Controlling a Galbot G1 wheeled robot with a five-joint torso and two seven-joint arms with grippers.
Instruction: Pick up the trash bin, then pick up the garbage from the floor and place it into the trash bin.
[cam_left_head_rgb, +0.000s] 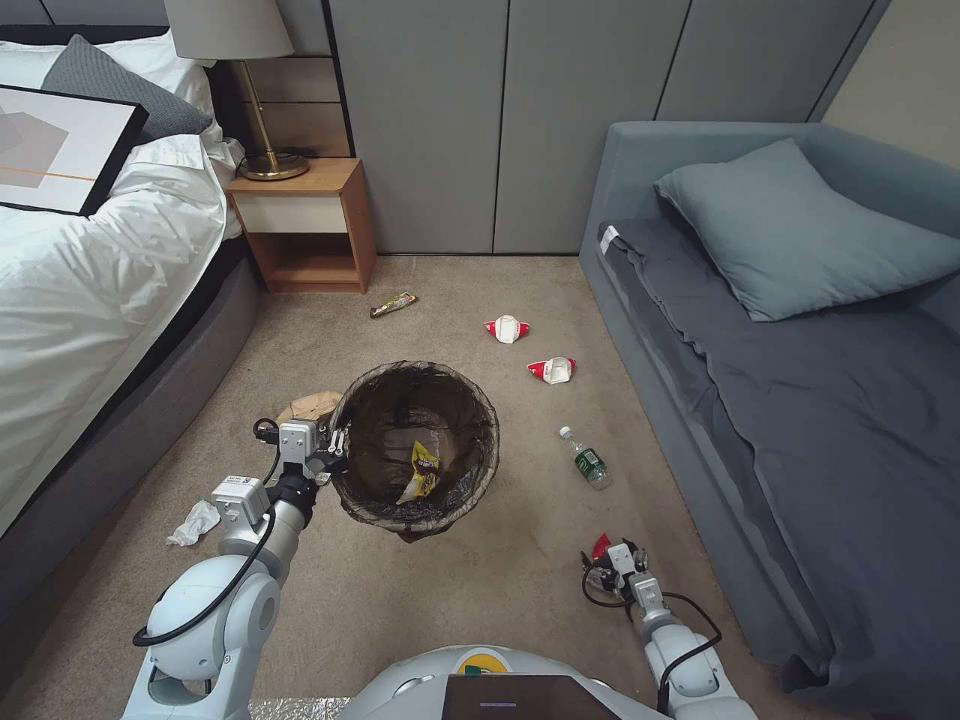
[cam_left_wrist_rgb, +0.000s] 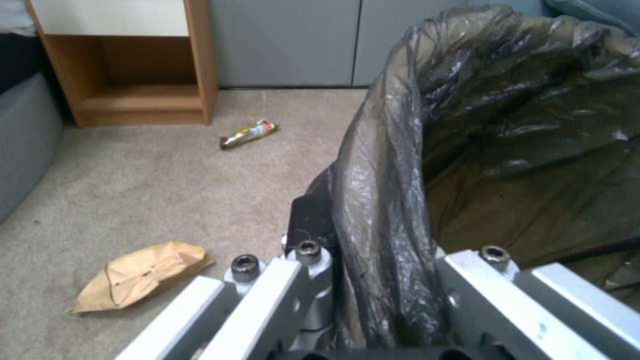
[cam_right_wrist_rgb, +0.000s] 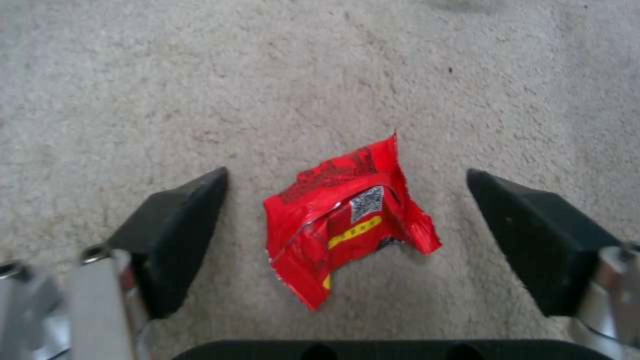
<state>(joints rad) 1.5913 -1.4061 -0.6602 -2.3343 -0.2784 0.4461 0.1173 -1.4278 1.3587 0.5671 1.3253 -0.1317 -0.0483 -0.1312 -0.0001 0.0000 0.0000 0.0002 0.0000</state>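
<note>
Trash bin (cam_left_head_rgb: 414, 445): round, dark bag liner over rim, mouth facing up, held off the carpet (cam_left_head_rgb: 480, 590) by left pincer (cam_left_head_rgb: 335, 445), which is pinched on the bin's near-left rim; liner wall sits between its fingers (cam_left_wrist_rgb: 313, 235) in left wrist view. Yellow snack wrapper (cam_left_head_rgb: 424, 472) inside bin.

Red scrap (cam_right_wrist_rgb: 350, 217): flat on carpet, crumpled, long axis running diagonally between the spread fingers (cam_right_wrist_rgb: 177, 235) of right pincer (cam_left_head_rgb: 612, 560); not touched by either finger. Pincer hangs directly over it, low, fwd-right of the robot.

Other garbage, rel. to right pincer:
- Clear bottle (cam_left_head_rgb: 585, 458), green label: just beyond, lying down, cap pointing away and slightly toward the bin.
- Two crushed red-white cups (cam_left_head_rgb: 551, 370), (cam_left_head_rgb: 507, 328): farther beyond.
- Dark candy wrapper (cam_left_head_rgb: 393, 304): farthest, near nightstand (cam_left_head_rgb: 305, 225), long axis slanted.

Rel. to left pincer:
- Brown paper bag (cam_left_head_rgb: 310, 407): just beyond it, beside bin.
- White crumpled tissue (cam_left_head_rgb: 194, 522): bed (cam_left_head_rgb: 90, 280) side, well apart.
</note>
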